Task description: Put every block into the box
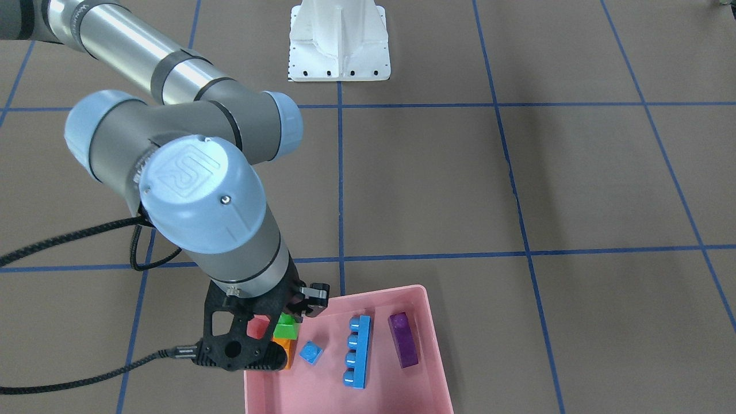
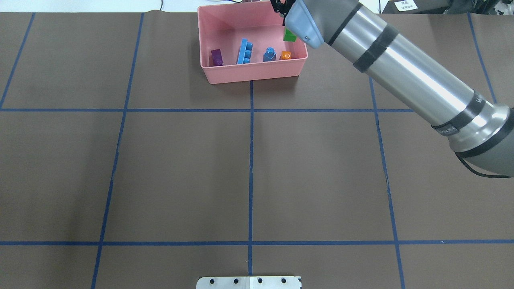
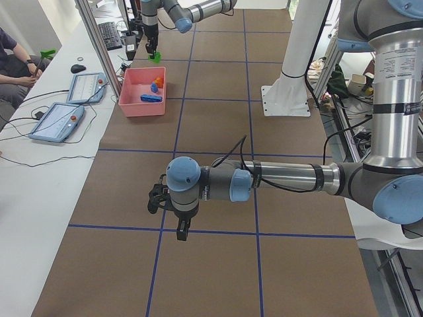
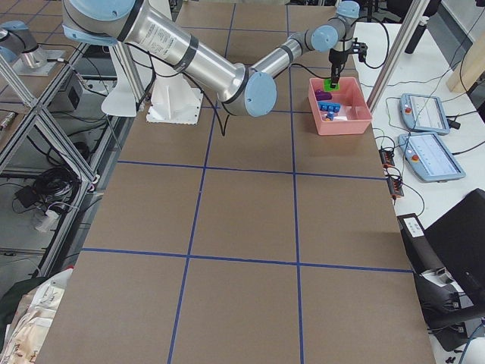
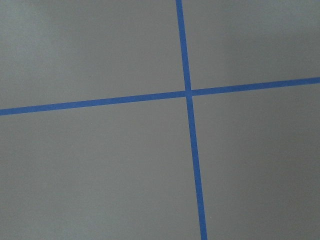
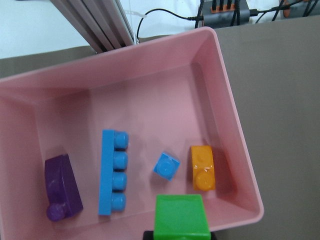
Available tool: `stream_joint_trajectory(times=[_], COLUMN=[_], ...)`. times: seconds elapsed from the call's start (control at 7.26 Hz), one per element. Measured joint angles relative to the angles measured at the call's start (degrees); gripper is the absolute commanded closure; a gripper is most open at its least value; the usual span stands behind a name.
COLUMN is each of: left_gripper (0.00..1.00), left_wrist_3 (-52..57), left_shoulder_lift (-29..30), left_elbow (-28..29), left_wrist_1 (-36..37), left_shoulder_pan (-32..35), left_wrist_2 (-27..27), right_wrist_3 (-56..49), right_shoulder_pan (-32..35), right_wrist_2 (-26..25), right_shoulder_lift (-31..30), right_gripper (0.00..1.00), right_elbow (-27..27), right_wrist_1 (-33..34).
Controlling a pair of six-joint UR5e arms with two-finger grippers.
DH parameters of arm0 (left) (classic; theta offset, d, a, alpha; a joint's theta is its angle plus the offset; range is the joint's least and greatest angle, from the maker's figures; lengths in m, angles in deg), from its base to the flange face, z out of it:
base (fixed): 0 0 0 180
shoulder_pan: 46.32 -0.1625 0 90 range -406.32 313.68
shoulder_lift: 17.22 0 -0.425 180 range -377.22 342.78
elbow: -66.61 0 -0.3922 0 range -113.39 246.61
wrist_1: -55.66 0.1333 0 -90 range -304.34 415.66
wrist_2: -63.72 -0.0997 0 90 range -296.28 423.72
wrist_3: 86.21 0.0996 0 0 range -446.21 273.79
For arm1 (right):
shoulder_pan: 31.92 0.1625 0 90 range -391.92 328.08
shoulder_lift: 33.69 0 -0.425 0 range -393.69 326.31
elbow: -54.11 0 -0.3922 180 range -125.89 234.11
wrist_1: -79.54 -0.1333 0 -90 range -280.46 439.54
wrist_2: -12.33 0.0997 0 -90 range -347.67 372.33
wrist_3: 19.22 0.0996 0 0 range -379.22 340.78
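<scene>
The pink box (image 1: pixel 379 296) sits at the table's far edge from the robot. In it lie the orange brick (image 6: pixel 203 167), the small blue brick (image 6: pixel 166 166), the long blue brick (image 6: pixel 113 177) and the purple brick (image 6: pixel 62 186). My right gripper (image 1: pixel 287 321) is shut on the green brick (image 6: pixel 181 217) and holds it above the box's corner next to the orange brick (image 1: pixel 284 348). My left gripper (image 3: pixel 182 232) hangs over bare table far from the box. I cannot tell whether it is open or shut. The left wrist view shows only table and tape.
The white robot base (image 1: pixel 339 43) stands at the robot's edge of the table. Blue tape lines (image 5: pixel 189 92) cross the brown table. A side table with tablets (image 3: pixel 66 115) and a seated person lies beyond the box. A metal frame post (image 6: pixel 95 22) stands behind the box.
</scene>
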Motion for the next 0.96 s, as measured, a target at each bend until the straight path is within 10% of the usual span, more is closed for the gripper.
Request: stream_joint_trajectory(times=[0.55,0.69,0.83,0.96], left_gripper=[0.0,0.0,0.0,0.0], left_wrist_3=[-0.1,-0.1,-0.1,-0.1], left_shoulder_lift=[0.0,0.0,0.0,0.0], left_elbow=[0.3,0.3,0.4,0.4], left_wrist_1=[-0.1,-0.1,-0.1,-0.1], left_shoulder_pan=[-0.2,-0.2,-0.2,-0.2], left_wrist_2=[0.0,0.0,0.0,0.0], right_wrist_3=[12.4,13.1,13.3,13.3], right_shoulder_pan=[-6.9,-8.3,-9.2,-9.7], right_wrist_2=[-16.1,-17.3,-18.0,-18.4], right_shoulder_lift=[6.9,7.1,6.9,6.8], right_gripper=[1.0,0.3,0.01,0.01], right_elbow=[-16.6,-17.4,-17.8,-18.2], right_wrist_1=[-17.2,-17.8,-17.9,-17.9])
